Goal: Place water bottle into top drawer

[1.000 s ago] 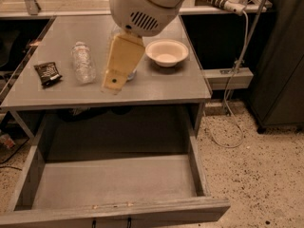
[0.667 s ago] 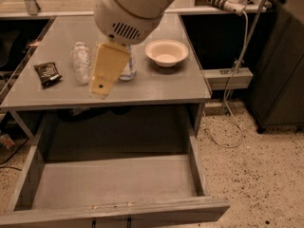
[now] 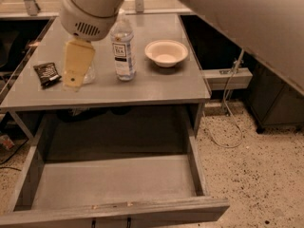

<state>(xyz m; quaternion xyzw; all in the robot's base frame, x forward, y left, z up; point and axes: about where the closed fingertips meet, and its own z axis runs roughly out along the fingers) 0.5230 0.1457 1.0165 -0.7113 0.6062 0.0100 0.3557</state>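
My gripper (image 3: 75, 66), a pale yellow part under the white wrist housing, hangs over the left part of the grey table (image 3: 156, 87). It covers most of the water bottle (image 3: 90, 73). Only a sliver of clear crinkled plastic shows at the gripper's right edge. I cannot tell whether the gripper touches the bottle. The top drawer (image 3: 114, 184) stands pulled out below the table's front edge, with a bare grey floor and a scuffed front panel.
A taller clear bottle with a white-and-dark label (image 3: 122, 49) stands upright just right of the gripper. A white bowl (image 3: 166, 52) sits further right. A dark snack packet (image 3: 47, 73) lies at the table's left edge. A cable hangs down at the right over the speckled floor.
The gripper has moved left and down across the table onto the small water bottle, which it now mostly hides. The taller bottle, hidden by the arm before, is uncovered.
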